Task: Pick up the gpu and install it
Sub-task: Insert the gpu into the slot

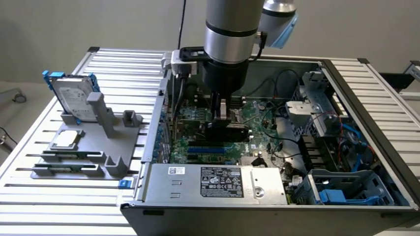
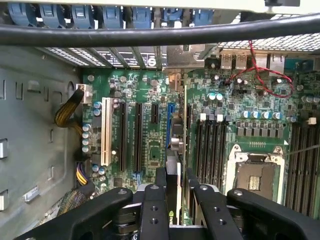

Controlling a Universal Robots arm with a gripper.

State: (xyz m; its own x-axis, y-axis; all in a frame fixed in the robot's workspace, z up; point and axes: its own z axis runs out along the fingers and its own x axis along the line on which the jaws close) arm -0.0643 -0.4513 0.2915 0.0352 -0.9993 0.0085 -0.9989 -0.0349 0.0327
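Inside the open computer case [image 1: 341, 88], the gpu [image 1: 231, 132] stands upright over the green motherboard [image 1: 259, 118], with its black cooler facing the camera. My gripper [image 1: 222, 110] reaches straight down from the arm and is shut on the card's top edge. In the wrist view the gpu [image 2: 174, 165] appears edge-on, a thin green board running away from my gripper [image 2: 176, 182] toward the rear bracket openings. It appears to the right of the blue expansion slot [image 2: 171, 112]. Whether its lower edge sits in the slot I cannot tell.
A silver hard drive in a blue frame [image 1: 72, 96] stands on a grey fixture [image 1: 98, 147] at the exterior view's left. The power supply [image 1: 210, 182] fills the case's near side. A thick black cable [image 2: 160, 32] crosses above the board. Black memory slots [image 2: 210, 145] and the CPU socket [image 2: 257, 177] flank the card.
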